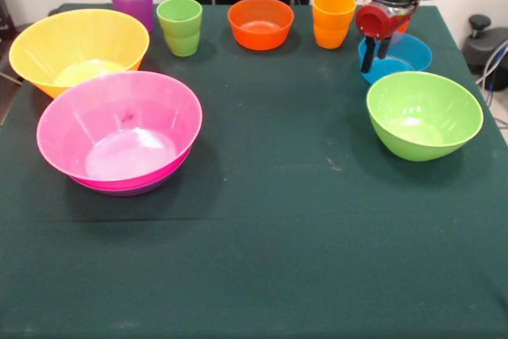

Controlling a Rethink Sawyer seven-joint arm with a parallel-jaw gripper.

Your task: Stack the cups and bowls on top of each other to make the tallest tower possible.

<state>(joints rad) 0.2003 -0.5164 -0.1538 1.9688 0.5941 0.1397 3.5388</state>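
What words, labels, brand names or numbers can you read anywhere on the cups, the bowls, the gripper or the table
None: no readable text shows on anything.
The cups, such as the light green cup, are plain.
The bowls, such as the pink bowl, are plain.
The gripper and the green tablecloth show no lettering.

End effector [375, 52] fingers apart over blue bowl [401, 56]
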